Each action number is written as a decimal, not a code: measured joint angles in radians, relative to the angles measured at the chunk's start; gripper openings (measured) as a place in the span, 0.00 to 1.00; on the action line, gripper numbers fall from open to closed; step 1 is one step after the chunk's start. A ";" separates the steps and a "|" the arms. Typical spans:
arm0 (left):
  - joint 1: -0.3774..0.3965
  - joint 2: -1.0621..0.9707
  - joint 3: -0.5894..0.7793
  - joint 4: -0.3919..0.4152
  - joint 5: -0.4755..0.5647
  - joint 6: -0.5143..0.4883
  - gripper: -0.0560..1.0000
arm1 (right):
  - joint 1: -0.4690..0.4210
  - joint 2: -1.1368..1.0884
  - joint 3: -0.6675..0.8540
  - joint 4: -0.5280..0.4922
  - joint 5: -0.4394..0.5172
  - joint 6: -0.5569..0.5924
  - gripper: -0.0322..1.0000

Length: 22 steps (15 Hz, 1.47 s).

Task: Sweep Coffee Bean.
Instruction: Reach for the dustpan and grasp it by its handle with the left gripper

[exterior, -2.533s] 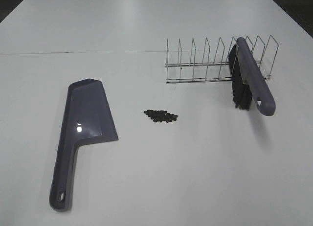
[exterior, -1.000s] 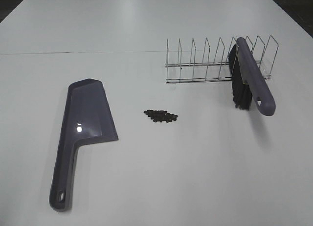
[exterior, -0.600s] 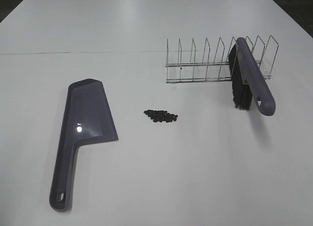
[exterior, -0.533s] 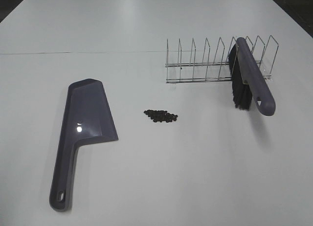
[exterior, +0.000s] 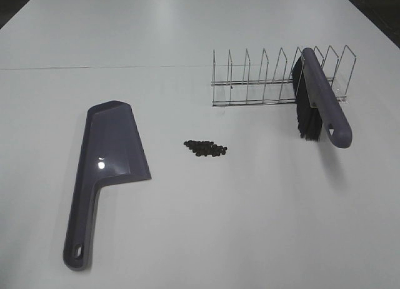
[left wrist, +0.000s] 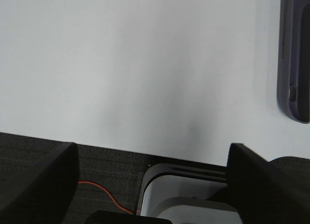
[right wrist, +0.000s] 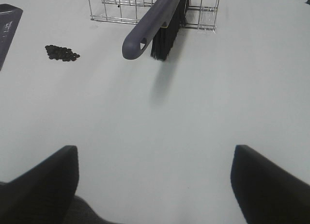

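A small pile of dark coffee beans (exterior: 205, 148) lies on the white table (exterior: 187, 226) near its middle; it also shows in the right wrist view (right wrist: 62, 52). A purple-grey dustpan (exterior: 106, 164) lies flat left of the beans, handle toward the front edge; the end of its handle shows in the left wrist view (left wrist: 294, 64). A purple brush (exterior: 322, 104) with black bristles leans in a wire rack (exterior: 275, 79) at the back right. My left gripper (left wrist: 152, 158) is open over the table's front edge. My right gripper (right wrist: 156, 158) is open, well short of the brush (right wrist: 155, 23). Neither gripper shows in the exterior view.
The wire rack (right wrist: 121, 6) stands behind the brush with several upright dividers. The table's front edge, dark floor, an orange cable (left wrist: 104, 192) and the robot base show below the left gripper. A seam line (exterior: 94, 67) crosses the table at the back.
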 joint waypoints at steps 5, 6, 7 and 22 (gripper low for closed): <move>0.000 0.142 -0.098 0.007 -0.070 -0.065 0.77 | 0.000 0.000 0.000 0.000 0.000 0.000 0.76; 0.000 0.166 -0.112 0.007 -0.081 -0.065 0.77 | 0.000 0.000 0.000 0.000 0.000 0.000 0.76; 0.000 0.223 -0.134 0.007 -0.098 -0.065 0.77 | 0.000 0.000 0.000 0.000 0.000 0.000 0.76; -0.418 0.961 -0.449 -0.178 -0.320 -0.159 0.77 | 0.000 0.000 0.000 0.000 0.000 0.000 0.76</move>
